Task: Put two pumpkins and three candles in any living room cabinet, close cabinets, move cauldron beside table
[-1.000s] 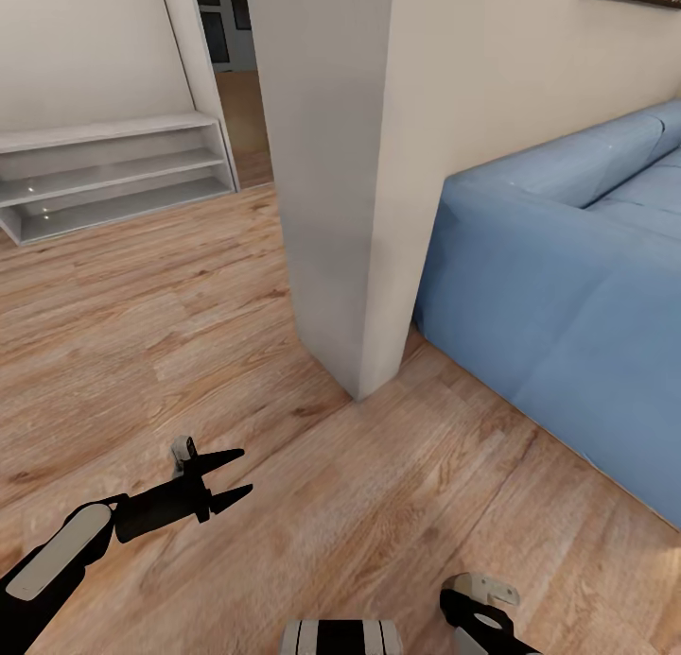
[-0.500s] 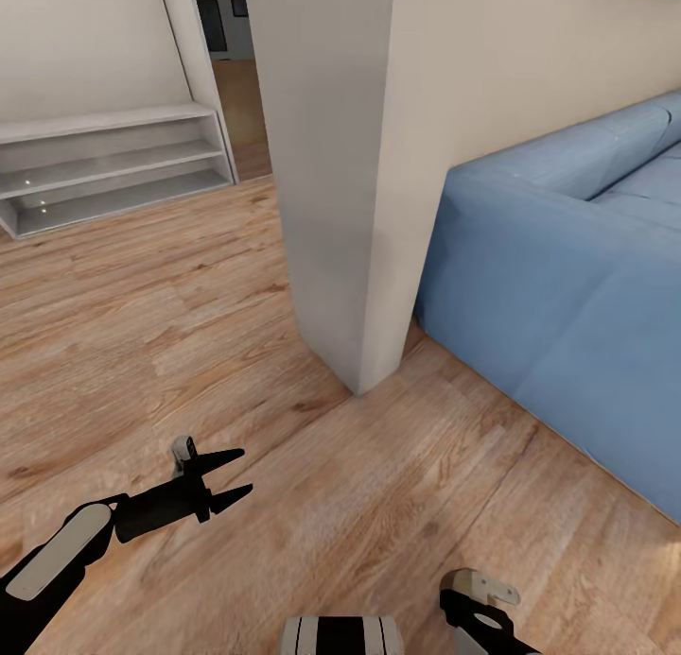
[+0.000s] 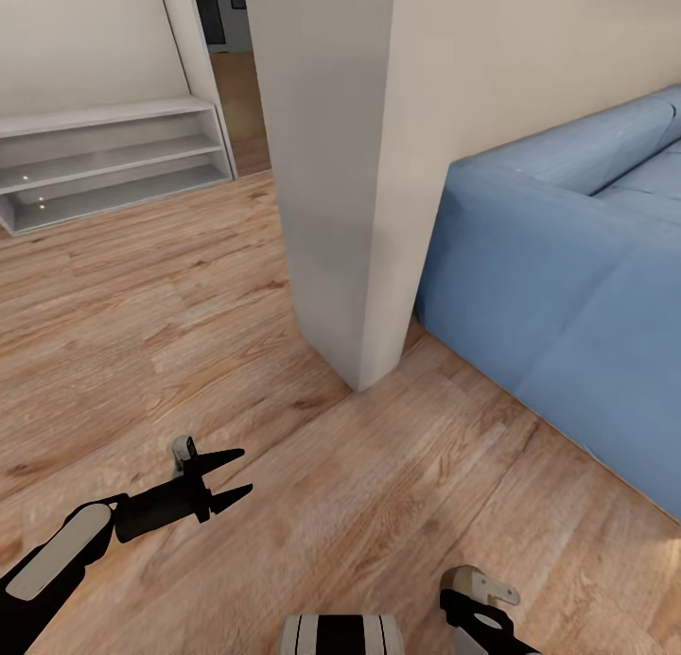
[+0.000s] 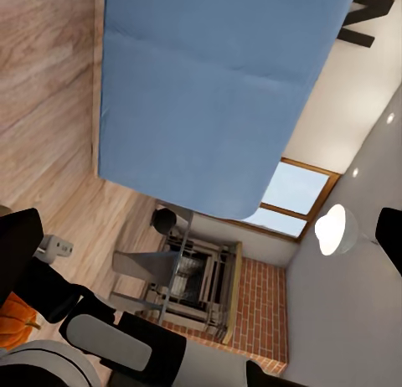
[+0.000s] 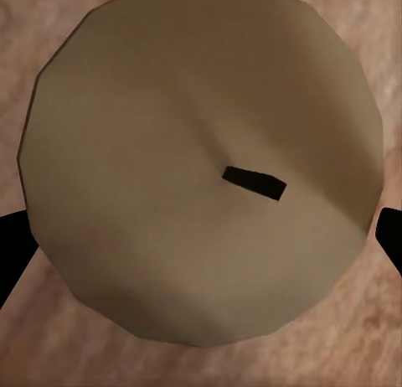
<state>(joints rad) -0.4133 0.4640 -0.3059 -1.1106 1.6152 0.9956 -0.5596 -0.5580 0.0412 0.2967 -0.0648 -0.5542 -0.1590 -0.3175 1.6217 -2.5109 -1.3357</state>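
The head view has crept a little: the wall corner [image 3: 359, 258] sits slightly higher in it than a second ago, while both arms keep the same pose. I read that as your base or head moving, not the things. So you are in transit, and nothing is stowed yet.

Your left gripper [image 3: 230, 475] hangs low in front of the wall corner, fingers spread wide and empty. Your right gripper [image 5: 199, 236] has its fingers [image 5: 12, 245] set against opposite sides of a candle [image 5: 167, 136], apparently gripping it wick-up.

The blue sofa [image 3: 567, 286] stands just right of the wall corner, and the white open shelving [image 3: 113, 163] is well beyond it to the left. A sliver of orange pumpkin [image 4: 12, 320] shows in the left wrist view; I cannot place it.
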